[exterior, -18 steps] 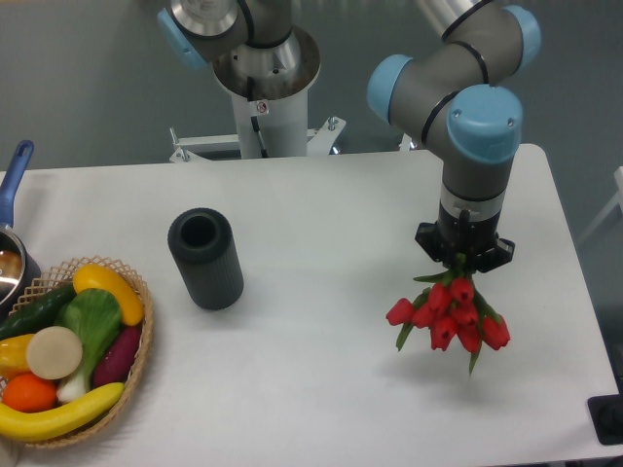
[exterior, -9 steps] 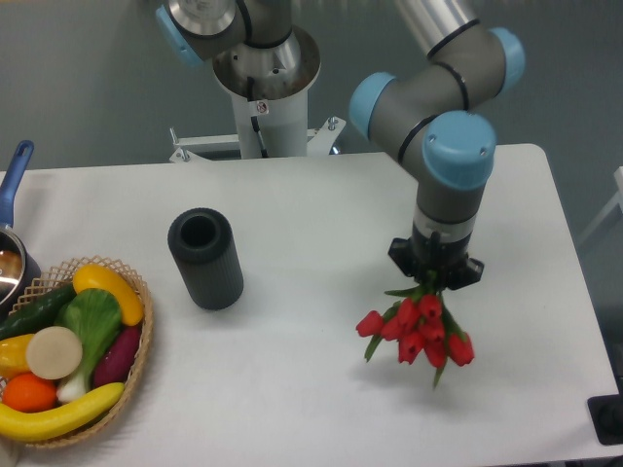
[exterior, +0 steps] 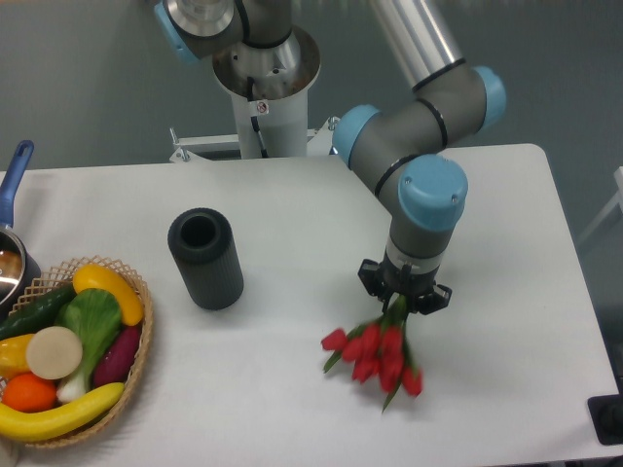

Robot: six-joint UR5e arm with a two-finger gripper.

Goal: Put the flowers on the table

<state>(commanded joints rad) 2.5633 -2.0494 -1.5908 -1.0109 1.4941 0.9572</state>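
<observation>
The flowers (exterior: 375, 357), a tied bunch of red tulips on thin green stems, hang directly beneath the end effector (exterior: 403, 301), whose fingers are opening to let go of the stems while the blooms fan downward and toward the camera, low over the surface (exterior: 292, 389). From this angle it cannot be told whether the blooms touch the white top. The bunch sits right of centre, with bare white top on every side of it: a broad stretch toward the rounded right edge, and more between it and the near edge. Well apart to the left stands a dark, ribbed cylinder (exterior: 205, 258) with an open mouth, matte and upright. At the far left edge a round wicker basket (exterior: 138, 355) holds glossy plastic fruit and vegetables, and beside it a pot with a blue handle (exterior: 12, 185) is partly cut off. The arm is grey metal with pale blue joint caps.
</observation>
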